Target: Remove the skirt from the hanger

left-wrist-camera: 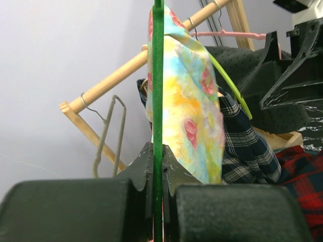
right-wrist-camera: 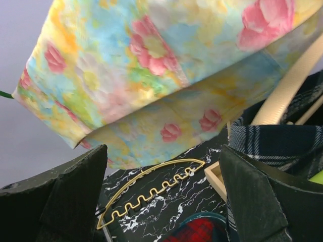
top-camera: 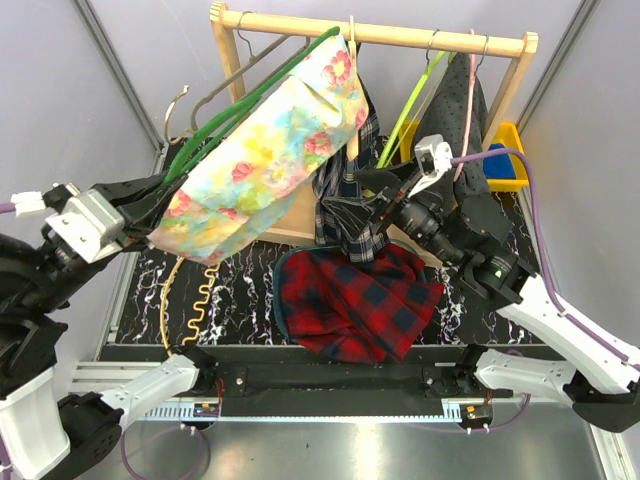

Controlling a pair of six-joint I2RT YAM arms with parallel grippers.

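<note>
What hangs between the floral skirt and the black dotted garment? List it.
Top view: a navy plaid garment and a lime green hanger hang between the floral skirt and the black dotted garment.

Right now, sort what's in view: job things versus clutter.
Job: floral skirt, green hanger, left gripper shut on the hanger, right gripper open.
Lying about: red plaid cloth, yellow wire hanger, navy plaid garment, wooden rack.

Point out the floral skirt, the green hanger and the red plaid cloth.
floral skirt (top-camera: 265, 160), top external view, middle of the fabric.
green hanger (left-wrist-camera: 158, 91), left wrist view, on its straight bar.
red plaid cloth (top-camera: 360, 300), top external view, centre of the heap.
</note>
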